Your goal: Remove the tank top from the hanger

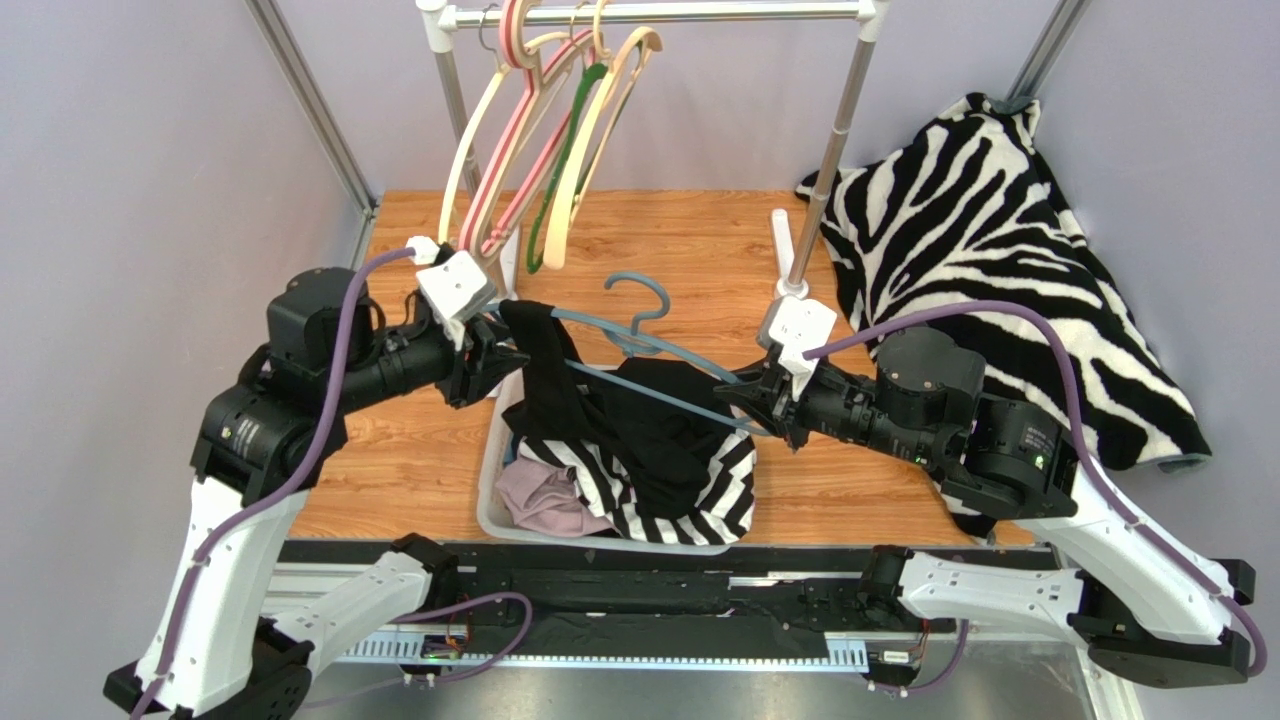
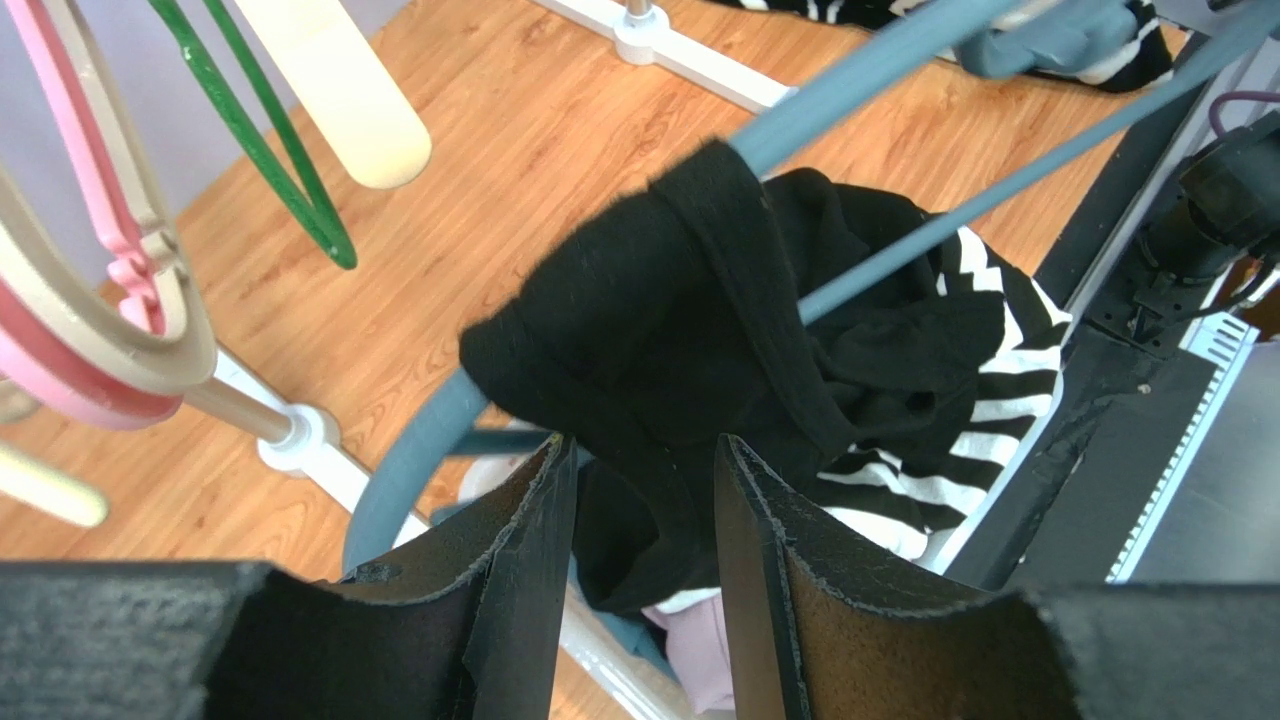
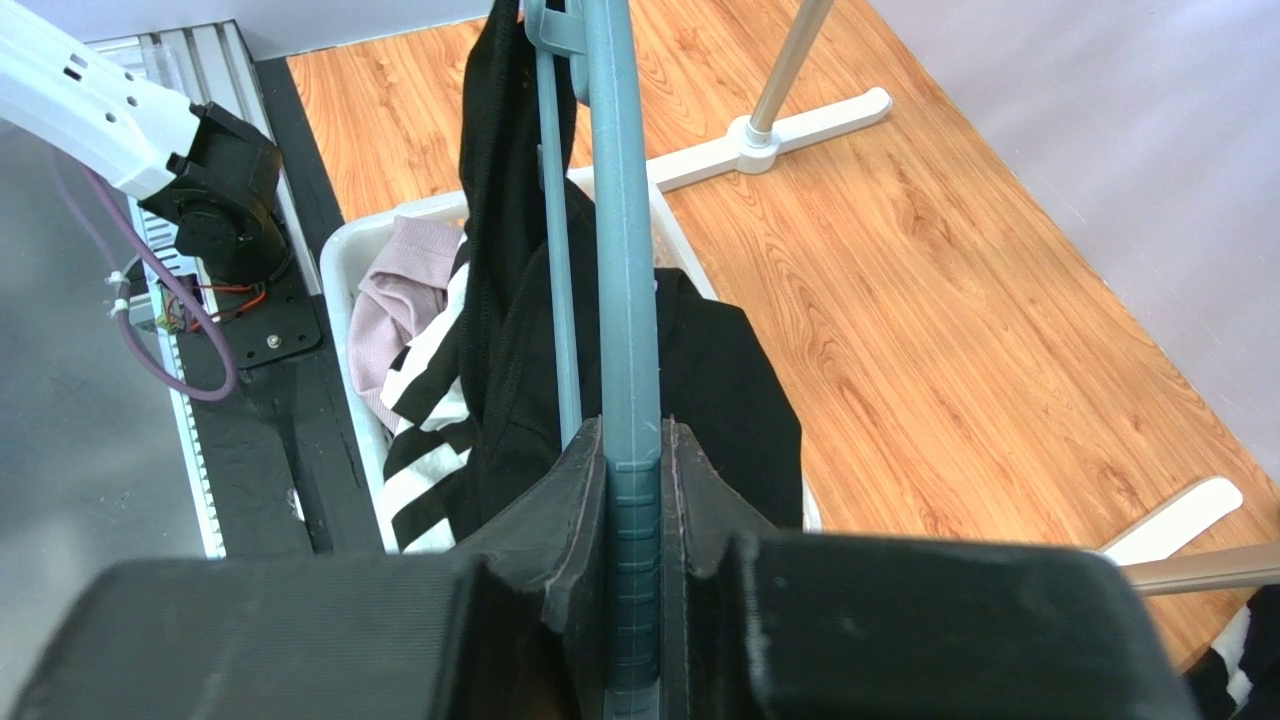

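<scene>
Because the black tank top (image 1: 579,398) is soft, light cloth that sags and bunches, it should slide off the grey-blue plastic hanger (image 1: 684,365) rather than lift stiffly. It hangs on that hanger above the white plastic bin (image 1: 492,488). The right tool (image 3: 631,450) pinches the hanger's arm. The left tool (image 2: 643,465) stands part-spread just short of the strap fold draped over the hanger's end, probably the best hold.

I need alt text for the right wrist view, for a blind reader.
The right gripper is shut on a blue hanger. A black tank top hangs over it, above a white basket of striped and pink clothes on a wooden table.
</scene>
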Robot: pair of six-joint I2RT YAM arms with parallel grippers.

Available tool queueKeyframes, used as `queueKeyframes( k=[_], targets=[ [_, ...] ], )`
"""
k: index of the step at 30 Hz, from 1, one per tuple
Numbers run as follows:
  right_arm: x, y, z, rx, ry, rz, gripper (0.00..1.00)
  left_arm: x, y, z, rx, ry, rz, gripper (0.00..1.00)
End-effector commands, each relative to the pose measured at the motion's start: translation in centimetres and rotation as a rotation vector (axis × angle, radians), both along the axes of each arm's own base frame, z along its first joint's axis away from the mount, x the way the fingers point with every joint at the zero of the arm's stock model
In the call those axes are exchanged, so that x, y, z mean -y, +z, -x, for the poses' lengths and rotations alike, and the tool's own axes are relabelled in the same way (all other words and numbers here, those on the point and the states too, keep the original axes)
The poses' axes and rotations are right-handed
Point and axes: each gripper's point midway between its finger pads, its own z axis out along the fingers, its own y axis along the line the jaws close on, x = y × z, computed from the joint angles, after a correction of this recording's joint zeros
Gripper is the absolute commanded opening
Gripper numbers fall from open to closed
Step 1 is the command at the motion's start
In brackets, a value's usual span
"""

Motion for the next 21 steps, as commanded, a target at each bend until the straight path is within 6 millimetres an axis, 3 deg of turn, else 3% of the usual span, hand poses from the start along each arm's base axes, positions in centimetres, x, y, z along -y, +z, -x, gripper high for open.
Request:
queueKeyframes(
  k=[1, 9, 12, 16, 21],
  targets=[
    [-0.2, 2.6, -0.2, 0.041, -0.004, -0.069, 0.0, 0.9, 1.4, -1.1, 0.003, 0.017, 0.063, 0.48],
    [-1.4, 2.6, 0.5, 0.016, 0.059, -0.089, 0.0, 2.0, 1.3, -2.1, -0.041, 0.003, 0.082, 0.52],
    [-1.4, 2.6, 0.7, 0.015, 0.063, -0.091, 0.0, 2.3, 1.1, -2.2, -0.056, -0.008, 0.085, 0.42],
    [-1.3, 2.2, 0.6, 0.007, 0.058, -0.085, 0.0, 2.7, 1.4, -1.8, -0.06, -0.038, 0.1, 0.02],
    [-0.9, 2.0, 0.5, 0.008, 0.045, -0.076, 0.0, 2.7, 2.2, -1.4, -0.041, -0.058, 0.108, 0.0]
  ],
)
